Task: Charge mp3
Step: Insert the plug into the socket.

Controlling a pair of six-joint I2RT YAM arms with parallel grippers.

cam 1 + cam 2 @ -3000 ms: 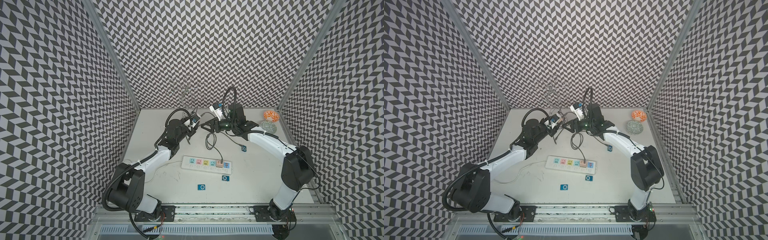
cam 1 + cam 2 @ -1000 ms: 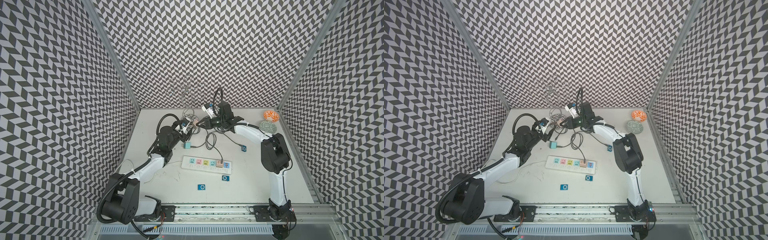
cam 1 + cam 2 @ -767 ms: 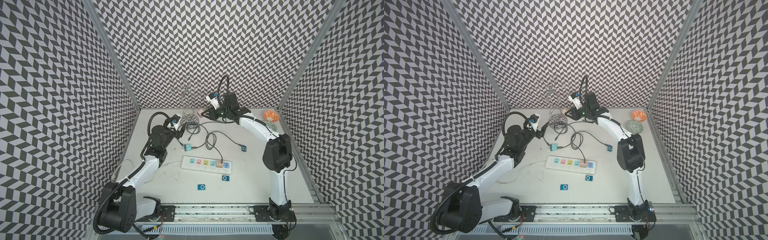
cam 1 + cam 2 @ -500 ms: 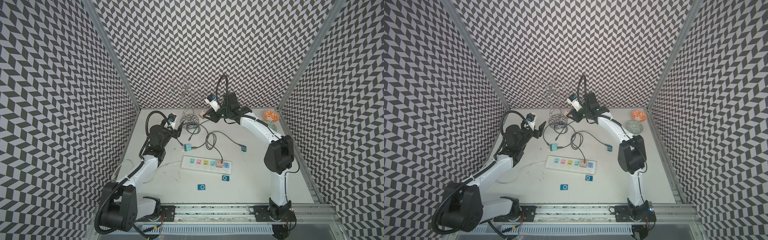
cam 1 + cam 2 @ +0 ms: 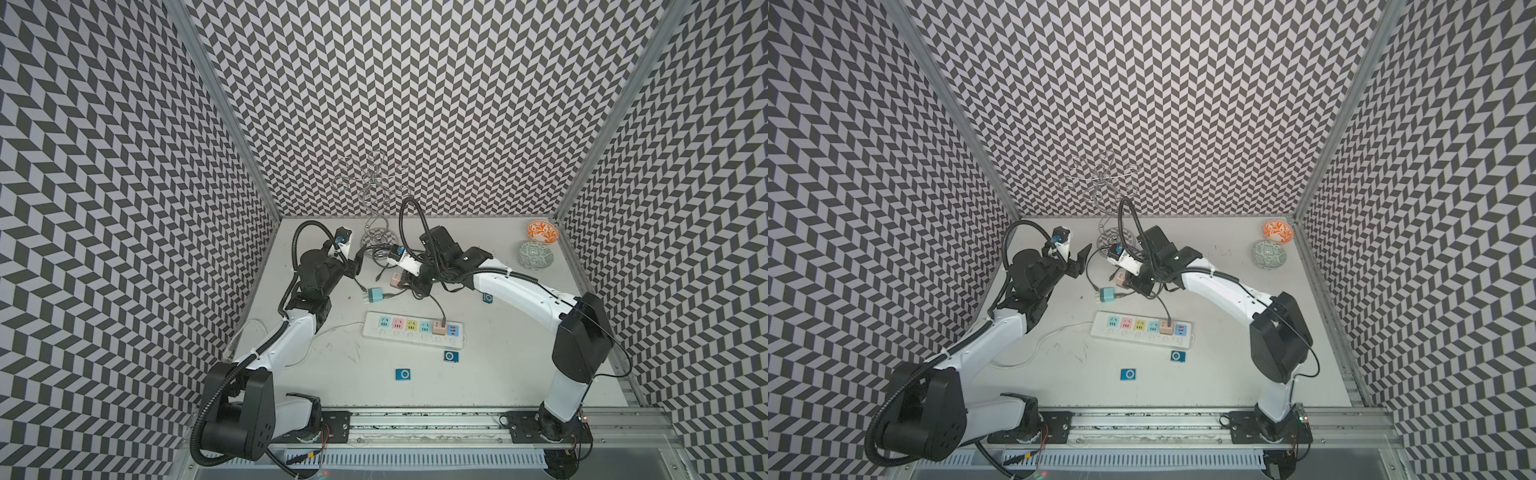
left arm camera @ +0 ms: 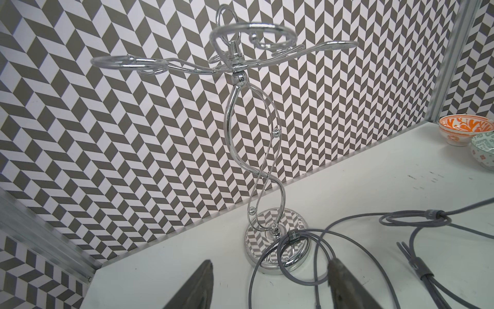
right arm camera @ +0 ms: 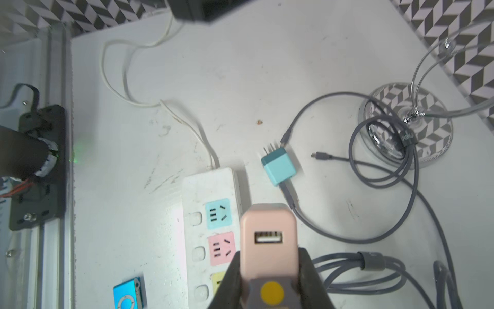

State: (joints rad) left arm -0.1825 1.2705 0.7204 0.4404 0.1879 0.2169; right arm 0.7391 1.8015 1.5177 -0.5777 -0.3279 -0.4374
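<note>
My right gripper [image 7: 268, 270] is shut on a pink USB charger block [image 7: 268, 235] and holds it above the table behind the power strip [image 5: 413, 330]; its USB port is empty. A teal charger [image 5: 376, 296] lies on the table with a grey cable [image 7: 334, 235] plugged into it. Another grey cable's loose small plug [image 7: 316, 155] lies beside it. Three blue mp3 players [image 5: 403, 374] [image 5: 451, 356] [image 5: 488, 298] lie flat on the table. My left gripper [image 6: 270, 264] is open and empty at the back left, facing the chrome stand [image 6: 240, 133].
A second pink charger [image 5: 438, 327] with a cable sits in the strip. Grey cable loops [image 6: 315, 240] rest on the stand's round base [image 7: 406, 133]. An orange bowl [image 5: 542, 231] and a green bowl [image 5: 536, 255] stand at the back right. The strip's white cord [image 5: 266, 332] trails left.
My left gripper has drawn back to the left, empty, with the teal charger left on the table. My right gripper has come forward and down from the back wall with the pink charger.
</note>
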